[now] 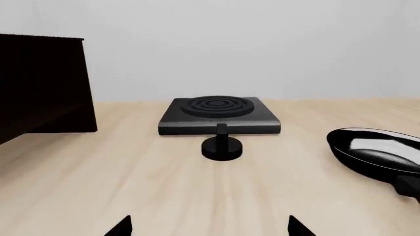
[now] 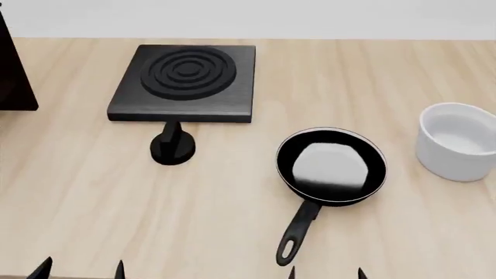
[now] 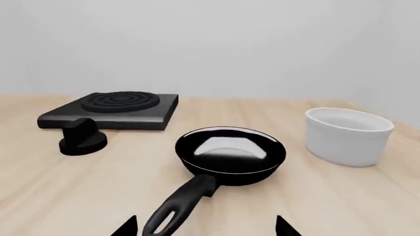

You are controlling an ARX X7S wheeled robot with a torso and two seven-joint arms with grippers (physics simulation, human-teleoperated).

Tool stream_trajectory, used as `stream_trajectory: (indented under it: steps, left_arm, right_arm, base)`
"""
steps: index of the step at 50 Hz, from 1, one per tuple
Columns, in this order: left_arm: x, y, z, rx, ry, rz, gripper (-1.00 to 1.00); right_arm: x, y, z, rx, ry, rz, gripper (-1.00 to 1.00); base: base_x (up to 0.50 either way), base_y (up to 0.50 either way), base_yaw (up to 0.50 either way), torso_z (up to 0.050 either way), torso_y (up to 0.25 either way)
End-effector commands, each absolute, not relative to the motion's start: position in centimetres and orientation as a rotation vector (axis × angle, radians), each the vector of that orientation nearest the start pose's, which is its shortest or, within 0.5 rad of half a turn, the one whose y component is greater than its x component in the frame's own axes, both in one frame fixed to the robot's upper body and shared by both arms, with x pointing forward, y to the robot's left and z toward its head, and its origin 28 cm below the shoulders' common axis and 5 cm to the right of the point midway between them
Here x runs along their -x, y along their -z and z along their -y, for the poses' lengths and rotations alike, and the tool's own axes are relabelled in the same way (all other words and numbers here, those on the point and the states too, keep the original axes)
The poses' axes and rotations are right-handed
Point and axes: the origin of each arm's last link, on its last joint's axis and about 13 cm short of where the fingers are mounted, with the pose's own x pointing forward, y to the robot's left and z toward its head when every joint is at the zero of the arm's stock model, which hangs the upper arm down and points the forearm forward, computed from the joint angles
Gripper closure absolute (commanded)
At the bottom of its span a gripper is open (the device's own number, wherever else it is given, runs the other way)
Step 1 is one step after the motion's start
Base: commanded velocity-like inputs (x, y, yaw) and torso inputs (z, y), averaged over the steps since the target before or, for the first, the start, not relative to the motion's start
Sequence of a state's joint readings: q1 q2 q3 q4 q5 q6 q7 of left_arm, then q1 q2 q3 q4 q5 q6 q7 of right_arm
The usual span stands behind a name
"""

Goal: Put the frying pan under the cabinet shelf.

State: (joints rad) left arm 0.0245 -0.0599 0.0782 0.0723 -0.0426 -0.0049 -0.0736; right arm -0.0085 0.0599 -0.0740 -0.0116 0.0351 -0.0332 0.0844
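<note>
Frying pan [image 2: 331,167]: small, round, glossy black, thin pale rim, pale reflection across its inside. Sits flat on the light wooden table [image 2: 387,70], right of centre and toward the near side. Long black handle runs from the bowl toward the near edge, angled slightly left, ending in an oval hole. Nothing grips or touches it.

Cabinet shelf [image 2: 11,70]: dark brown, boxy; only a sliver shows at the far left edge of the head view. Left wrist view gives its flat top and a side panel standing on the table. Well apart from the pan, with the stove plate between them.

Stove plate [image 2: 186,81]: square, black, concentric raised rings; far left of centre, flat on the table.

Knob [image 2: 172,146]: round black base with an upright stem, just near of the stove plate, apart from it, left of the pan.

Bowl [image 2: 457,139]: white, round, upright; right of the pan, close but not touching.

Left gripper [image 2: 81,269]: two dark fingertips at the near left edge, spread apart, holding nothing, above bare table.

Right gripper [image 2: 326,272]: two dark fingertips at the near edge, spread apart, holding nothing; handle end lies close to the left one, untouched.
</note>
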Motion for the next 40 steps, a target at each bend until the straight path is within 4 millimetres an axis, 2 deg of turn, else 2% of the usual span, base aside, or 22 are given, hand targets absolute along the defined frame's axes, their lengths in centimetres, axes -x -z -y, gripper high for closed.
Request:
stream_trajectory:
  steps: [1,29,40]
  left_arm:
    - [-20.36,-2.32,-20.27,-0.016,0.005,0.042,-1.00]
    - [-20.41,-2.49,-20.22,-0.012,0.005,0.047,-1.00]
    - [-20.39,-2.46,-20.27,-0.012,-0.002,0.049,-1.00]
  right_arm:
    - [-20.69,-1.62,9.60,0.026,0.005,0.041,-1.00]
    - [-20.64,-1.78,9.54,0.043,-0.009,0.076,-1.00]
    - [-20.58,-1.91,9.52,0.048,-0.012,0.086,-1.00]
  base:
    - [0.00,0.00,0.00,0.050,0.000]
    - [0.00,0.00,0.00,0.050,0.003]
    - [0.00,0.15,0.00,0.001,0.000]
